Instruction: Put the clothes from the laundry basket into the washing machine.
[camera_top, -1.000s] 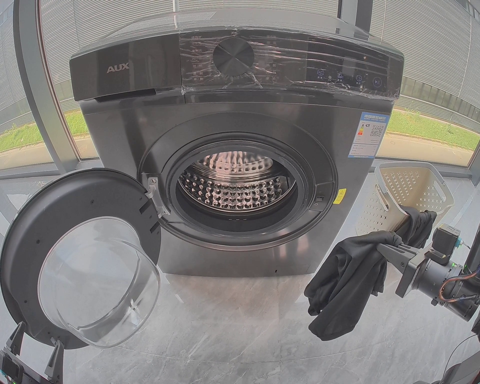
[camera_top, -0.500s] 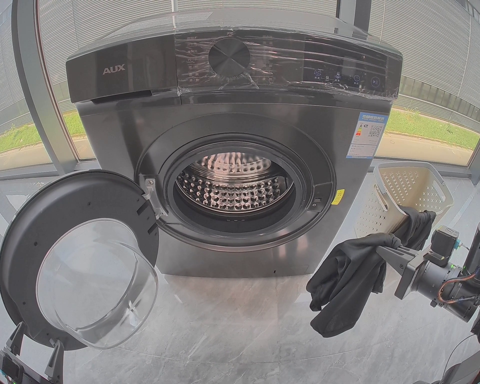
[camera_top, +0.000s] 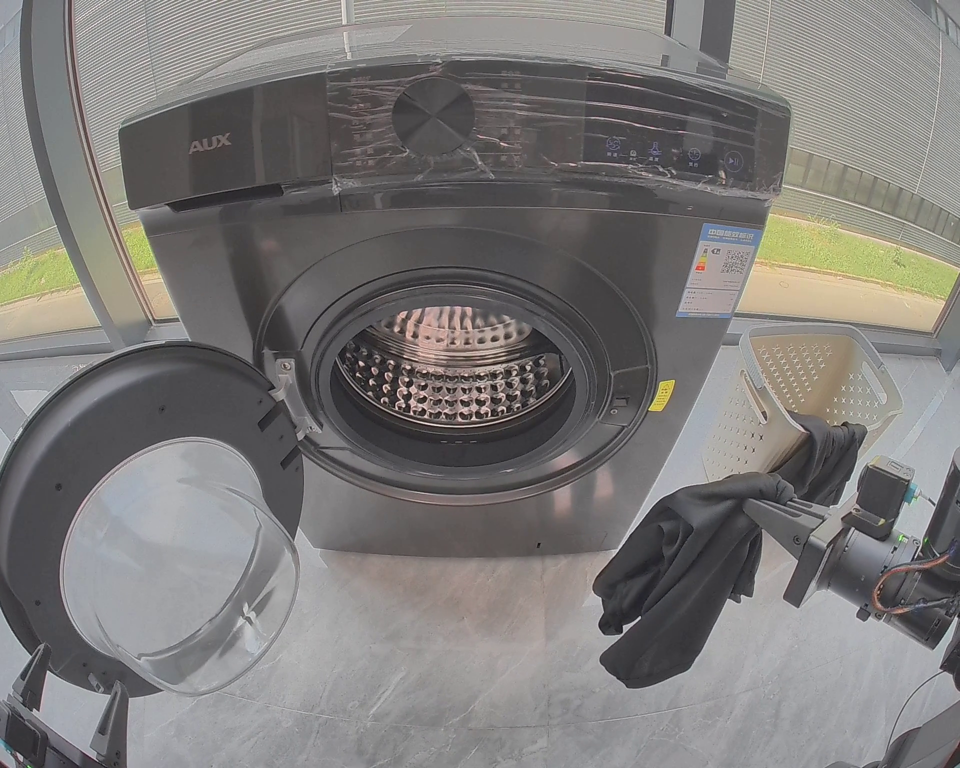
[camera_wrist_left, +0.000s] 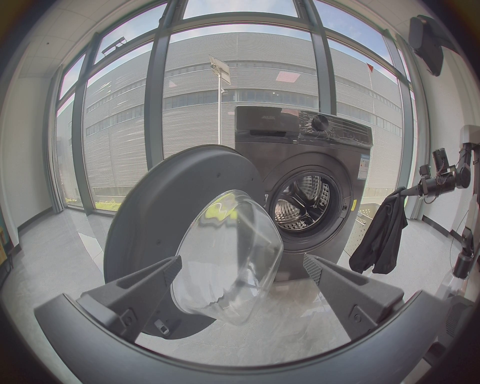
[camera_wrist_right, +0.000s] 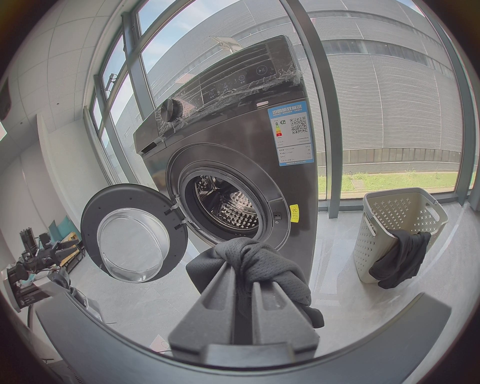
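Mouth (camera_top: 450, 375) of the dark grey front-loading washing machine (camera_top: 480, 230) lies to the left of and ahead of the right hand (camera_top: 765, 505). In the left wrist view it sits about level with that hand. Right hand is clamped on a black crumpled cloth garment (camera_top: 680, 570), fingers together with fabric bunched between them. Cloth's long axis hangs straight down from the grip, clear of the pale marble-look floor (camera_top: 480, 640). Its low end likely hangs below the mouth's lower lip, so the tail may need a lift to go in.

Round grey door with clear bowl window (camera_top: 150, 500) is swung wide to the left, off the path. Right arm is the nearer one and is loaded. Left hand (camera_top: 70, 695) is low by the door, fingers apart, empty.

Cream perforated plastic laundry basket (camera_top: 735, 430) stands right of the machine, behind the right hand, with a second black garment (camera_top: 830, 455) draped over its rim.
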